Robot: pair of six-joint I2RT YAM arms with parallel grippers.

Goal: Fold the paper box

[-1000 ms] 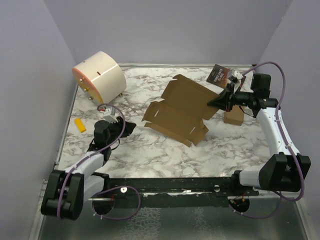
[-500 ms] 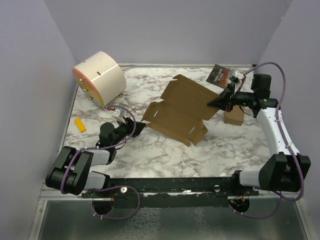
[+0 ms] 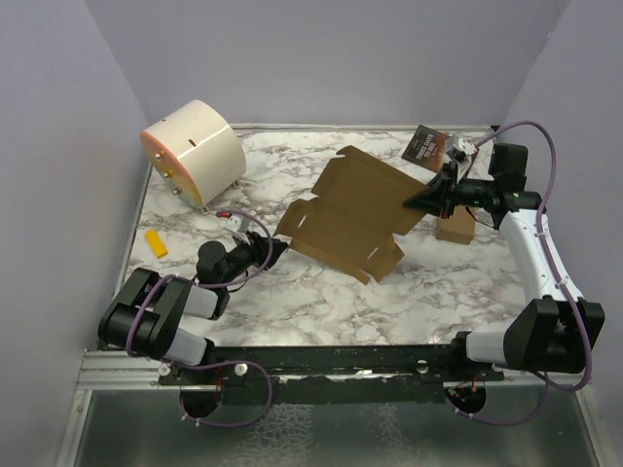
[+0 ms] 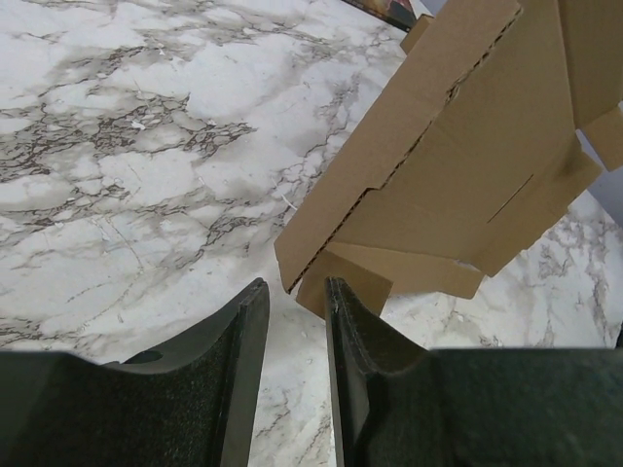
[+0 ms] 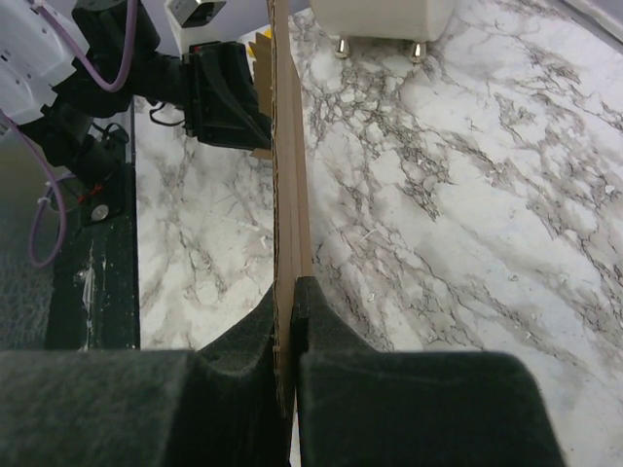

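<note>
The paper box (image 3: 355,209) is a brown die-cut cardboard sheet, partly raised, its right edge lifted off the marble table. My right gripper (image 3: 428,197) is shut on that right edge; in the right wrist view the cardboard (image 5: 289,146) runs edge-on between the closed jaws (image 5: 292,292). My left gripper (image 3: 275,251) hovers low over the table at the sheet's near-left corner. In the left wrist view it (image 4: 295,321) stands open by a narrow gap with a corner of the cardboard showing between the fingertips. The corner flap of the box (image 4: 458,146) sits just past the right fingertip (image 4: 336,292).
A white cylindrical drum (image 3: 195,148) stands at the back left. A small yellow piece (image 3: 156,242) lies near the left wall. A smaller cardboard box (image 3: 455,226) sits under my right arm, and a dark booklet (image 3: 425,146) lies at the back right.
My left arm has moved a little to the right, bringing its gripper up to the sheet's near-left corner, with the jaws a little wider. The right gripper and the box have stayed put.
</note>
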